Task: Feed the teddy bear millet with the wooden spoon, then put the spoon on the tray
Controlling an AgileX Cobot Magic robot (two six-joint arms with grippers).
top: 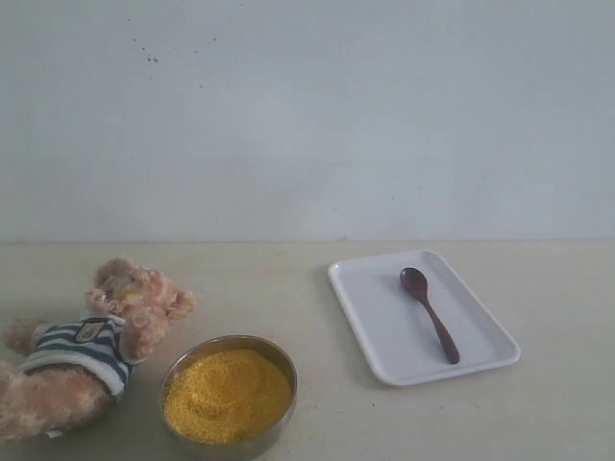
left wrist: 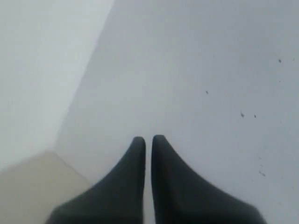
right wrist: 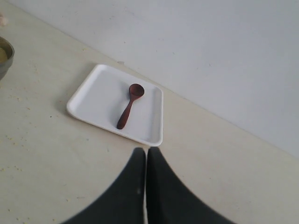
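Spoon first: the wooden spoon (top: 430, 314) lies flat on the white tray (top: 384, 327), round end toward the wall (top: 307, 115), handle slanting toward the tray's near right corner. The tray sits on the right side of the bench (top: 538, 288). At the left, the teddy bear (top: 86, 355) lies sprawled in its striped shirt, just beside a metal bowl (top: 229, 338) filled with yellow millet (top: 227, 394). The left pincer (left wrist: 148, 139) is closed and empty, pointing at the wall. The right pincer (right wrist: 146, 150) is likewise pressed together and empty, above the bench near the tray.
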